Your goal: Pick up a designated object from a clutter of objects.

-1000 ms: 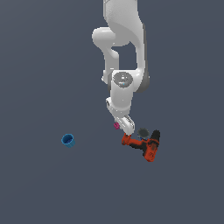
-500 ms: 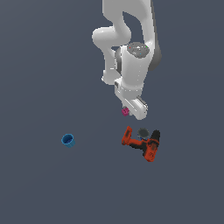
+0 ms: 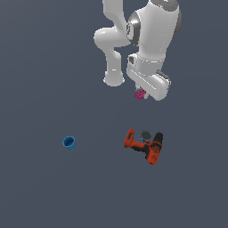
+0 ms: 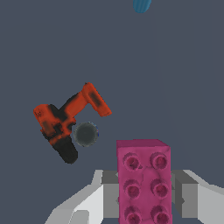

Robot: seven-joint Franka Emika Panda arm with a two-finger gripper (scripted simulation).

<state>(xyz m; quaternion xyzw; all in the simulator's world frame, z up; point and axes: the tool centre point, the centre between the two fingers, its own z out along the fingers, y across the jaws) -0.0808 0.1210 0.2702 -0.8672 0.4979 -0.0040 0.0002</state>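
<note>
Our hand (image 4: 144,197) is squeezed tight on the pink brick (image 4: 143,181), w/ a finger on each side so it can't slip. The brick is up in the air, well above the table (image 3: 44,191), away from the drill (image 3: 144,144) & blue cup (image 3: 68,142), so we think the pick-up is about done.

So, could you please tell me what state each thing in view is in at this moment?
pink brick: clamped between the hand's fingers, lifted off the floor, studs facing the wrist camera.
hand: shut on the pink brick, raised above the clutter.
power drill: lying on its side on the floor, untouched.
blue cup: resting on the floor at the exterior view's left, apart from the drill.
</note>
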